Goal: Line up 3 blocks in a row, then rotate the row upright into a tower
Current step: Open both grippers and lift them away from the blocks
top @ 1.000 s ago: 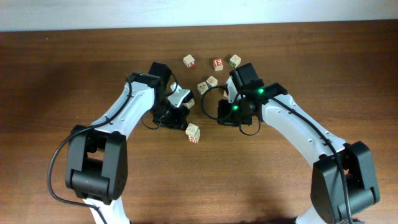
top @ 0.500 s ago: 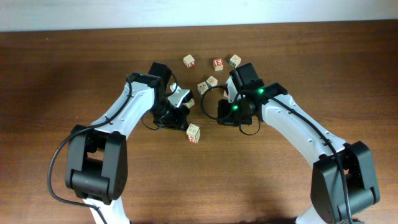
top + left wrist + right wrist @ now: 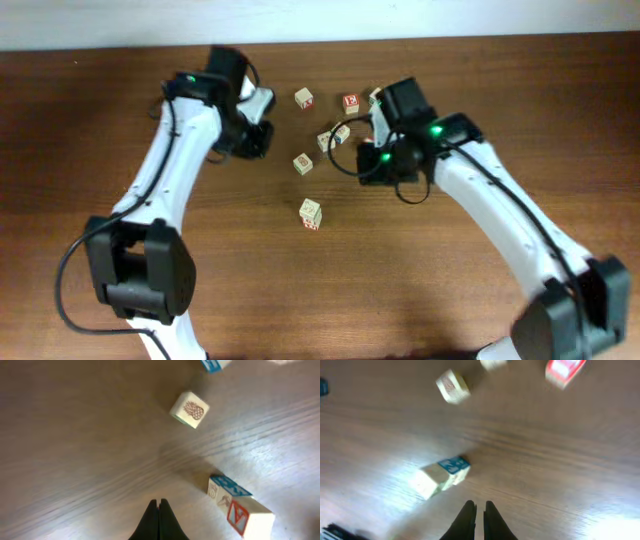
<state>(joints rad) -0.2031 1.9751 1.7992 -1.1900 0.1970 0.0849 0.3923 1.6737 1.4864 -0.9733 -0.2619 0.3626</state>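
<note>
Small wooden blocks are scattered mid-table. A red-faced block (image 3: pixel 350 102) (image 3: pixel 564 370) lies at the back, a pale block with a red print (image 3: pixel 304 98) to its left. Another pale block with red print (image 3: pixel 311 213) sits nearer the front. My left gripper (image 3: pixel 262 135) (image 3: pixel 159 505) is shut and empty over bare wood; a pineapple-print block (image 3: pixel 189 410) lies ahead of it and a block with a red letter face (image 3: pixel 241 511) to its right. My right gripper (image 3: pixel 358 152) (image 3: pixel 479 509) has its fingers slightly parted, nothing between them, just behind a blue-topped block (image 3: pixel 443 476).
A green-faced cube (image 3: pixel 376 97) is half hidden by the right arm. Two touching blocks (image 3: pixel 335 135) lie by the right gripper, and a lone pale block (image 3: pixel 303 163) sits between the arms. The table's far edge (image 3: pixel 300 44) runs along the back.
My left arm has swung up and away to the back left, uncovering the pale block between the arms. My right arm shifted back and right, and its fingers have parted a little.
</note>
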